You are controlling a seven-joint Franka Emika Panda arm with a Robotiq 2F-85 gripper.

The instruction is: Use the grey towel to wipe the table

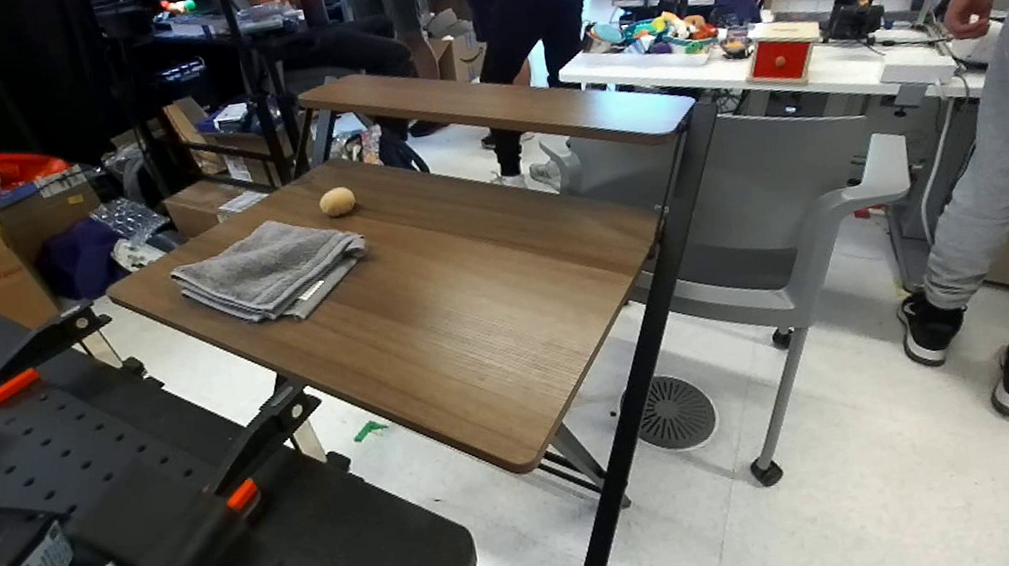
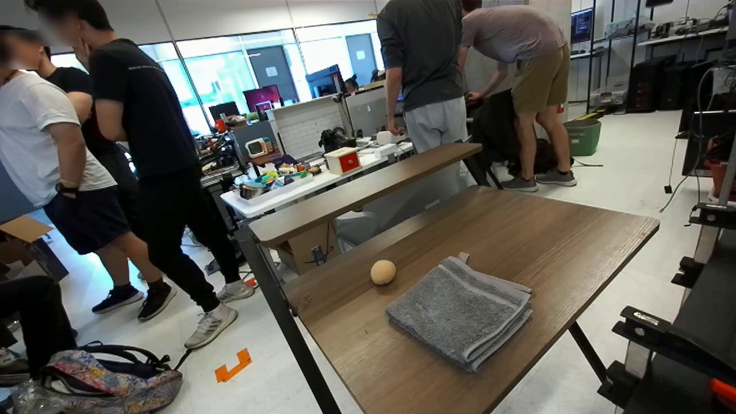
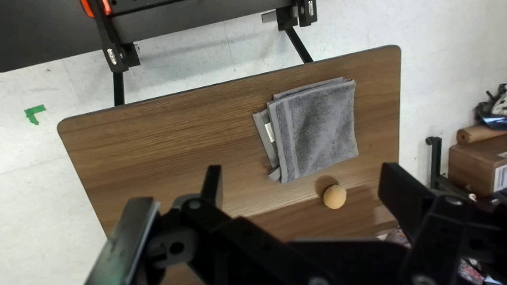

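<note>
The grey towel [image 1: 269, 268] lies folded and flat on the brown wood-grain table [image 1: 481, 327]. It also shows in an exterior view [image 2: 460, 310] and in the wrist view [image 3: 317, 130], where a white tag sticks out at one edge. The table also shows in an exterior view [image 2: 552, 230] and in the wrist view [image 3: 158, 150]. My gripper [image 3: 302, 168] is open, with its black fingers wide apart and nothing between them. It is above the table, with the towel further up in the wrist view. The gripper is out of view in both exterior views.
A small round tan object [image 1: 338, 202] sits on the table beside the towel. A raised wooden shelf [image 1: 487, 109] runs along one long side of the table. A black bench [image 1: 353, 540] with clamps stands along the opposite side. A grey chair [image 1: 772, 180] and people stand around.
</note>
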